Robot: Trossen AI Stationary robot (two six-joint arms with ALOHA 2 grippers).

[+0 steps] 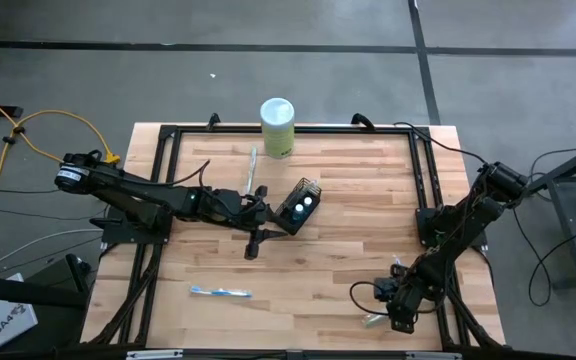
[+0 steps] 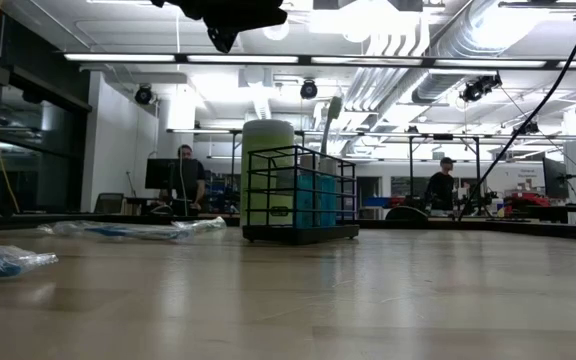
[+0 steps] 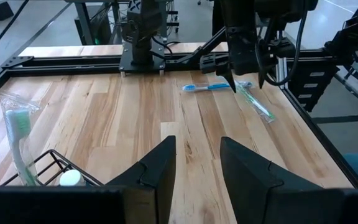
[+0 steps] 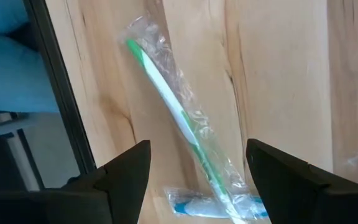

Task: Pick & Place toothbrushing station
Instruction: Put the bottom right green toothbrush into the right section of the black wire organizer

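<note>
Toothbrushing station parts lie scattered on a wooden desk (image 1: 348, 250) between two dark robot arms: the black wire-mesh holder (image 1: 300, 206) sits near the desk's middle with two white-capped teal tubes (image 1: 303, 205) standing inside it, and the low view shows it upright on the boards. Just beside it, the left gripper (image 1: 265, 212) hovers with its fingers (image 3: 157, 171) parted by a moderate gap and nothing between them. A wrapped toothbrush (image 1: 251, 166) lies behind the holder, toward a pale green canister (image 1: 277, 127) with a white lid at the desk's far edge. Another blue-and-white toothbrush (image 1: 220, 292) lies well apart near the front edge on the left side. At the front right corner, the right gripper (image 1: 400, 302) hangs low over the boards, its fingers (image 4: 120, 177) spread wide and empty; directly under it lies a green-and-white toothbrush in clear wrap (image 4: 182, 121), with a blue one (image 4: 194, 208) touching its end. Beyond the desk, the low view shows two people (image 2: 186, 178) in a workshop lit by ceiling strips.
</note>
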